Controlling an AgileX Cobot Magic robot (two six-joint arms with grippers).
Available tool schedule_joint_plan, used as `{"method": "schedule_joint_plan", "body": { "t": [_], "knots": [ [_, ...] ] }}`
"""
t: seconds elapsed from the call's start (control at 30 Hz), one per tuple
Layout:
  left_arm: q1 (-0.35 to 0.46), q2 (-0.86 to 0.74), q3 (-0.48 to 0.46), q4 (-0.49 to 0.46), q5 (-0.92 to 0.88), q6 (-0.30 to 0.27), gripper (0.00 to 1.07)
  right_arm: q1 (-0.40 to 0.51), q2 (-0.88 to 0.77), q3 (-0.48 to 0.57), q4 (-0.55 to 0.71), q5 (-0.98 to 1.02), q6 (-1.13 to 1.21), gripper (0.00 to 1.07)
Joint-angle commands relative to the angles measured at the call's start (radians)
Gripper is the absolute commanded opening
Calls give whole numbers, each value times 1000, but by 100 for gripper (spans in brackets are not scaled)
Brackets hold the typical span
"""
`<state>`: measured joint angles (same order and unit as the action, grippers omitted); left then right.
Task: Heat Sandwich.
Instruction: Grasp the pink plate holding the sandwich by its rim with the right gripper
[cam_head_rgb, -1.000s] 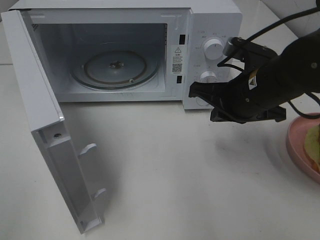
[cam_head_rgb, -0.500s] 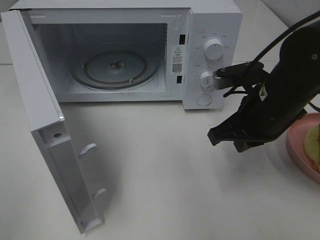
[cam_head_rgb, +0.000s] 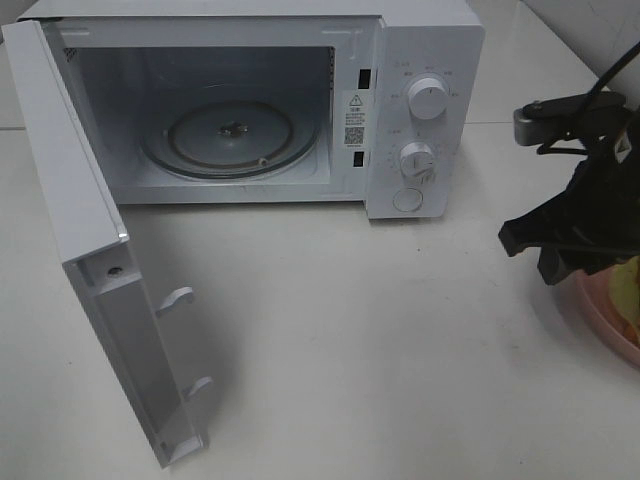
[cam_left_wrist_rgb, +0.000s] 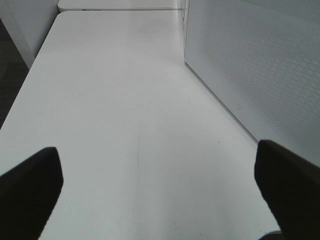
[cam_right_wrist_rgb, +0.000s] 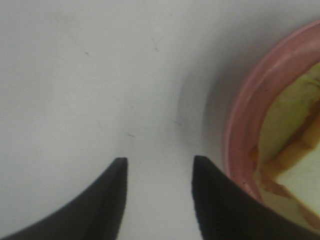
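Observation:
The sandwich, pale yellow-green with orange-brown pieces, lies on a round pink plate at the table's right edge. In the high view only a sliver of the sandwich and the plate shows beside the arm. My right gripper is open and empty. It hangs over bare table just left of the plate's rim, and it also shows in the high view. My left gripper is open and empty over bare table beside the microwave's open door. It is out of the high view.
The white microwave stands at the back with its door swung wide open to the left. Its glass turntable holds nothing. Two knobs and a button are on its right panel. The white table stretches in front.
My right arm has swung right and down, from in front of the microwave's control panel to the left rim of the pink plate. The microwave and door have not moved.

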<state>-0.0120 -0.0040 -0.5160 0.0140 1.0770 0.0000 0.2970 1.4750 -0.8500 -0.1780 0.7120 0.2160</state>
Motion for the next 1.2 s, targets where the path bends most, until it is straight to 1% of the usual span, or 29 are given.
{"method": "schedule_joint_plan", "body": {
  "t": [0.03,0.13,0.23,0.5,0.57,0.8,0.93,1.07,1.2],
  "knots": [
    [2,-19,0,2,-10,0,100,-25,-33,-5,-29,9,-15,73],
    [2,-19,0,2,-10,0,100,-58,-51,-5,-36,33,-53,99],
    [2,-19,0,2,-10,0,100,-70,-51,-5,-22,55,-74,102],
    [2,-19,0,2,-10,0,100,-75,-46,-5,6,38,-64,99],
    [2,-19,0,2,-10,0,100,-75,-18,-18,5,40,-30,98],
    [2,-19,0,2,-10,0,100,-75,56,-71,6,46,-26,96],
    [2,-19,0,2,-10,0,100,-115,122,-117,30,48,-41,95],
    [2,-19,0,2,-10,0,100,-149,171,-133,27,45,-41,94],
    [2,-19,0,2,-10,0,100,-156,215,-133,24,36,-41,93]
  ]
}}
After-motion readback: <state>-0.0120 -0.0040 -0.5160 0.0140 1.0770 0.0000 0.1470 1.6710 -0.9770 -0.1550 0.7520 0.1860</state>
